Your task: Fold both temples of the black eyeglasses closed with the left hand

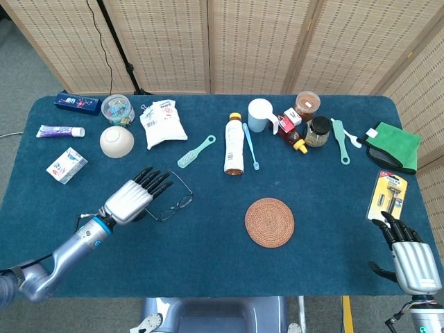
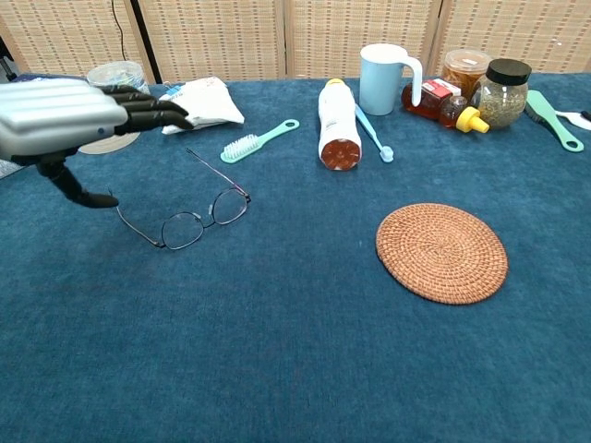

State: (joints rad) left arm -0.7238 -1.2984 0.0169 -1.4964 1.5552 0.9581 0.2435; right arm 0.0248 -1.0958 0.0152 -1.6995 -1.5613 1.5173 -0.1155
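On the blue tabletop (image 2: 305, 369), toward its left side, the black eyeglasses (image 2: 189, 214) lie with lenses facing the robot and both temples spread open, pointing away toward the far edge. Just above them hangs the left hand (image 2: 69, 115), palm down, its dark fingers (image 2: 152, 109) stretched out straight and apart, holding nothing; the thumb points down near the tip of the left temple, though whether it touches cannot be told. From the head view the same hand (image 1: 135, 196) covers the left part of the frame (image 1: 173, 206). Far off at the near right corner, the right hand (image 1: 409, 257) rests with fingers extended and slightly apart, empty.

To the right of the glasses sits a round woven coaster (image 2: 441, 252). Beyond them lie a teal brush (image 2: 259, 141), a white bottle (image 2: 339, 123) on its side, a blue toothbrush (image 2: 374, 132) and a pale mug (image 2: 385, 78). A white bowl (image 1: 116, 141) stands behind the left hand.
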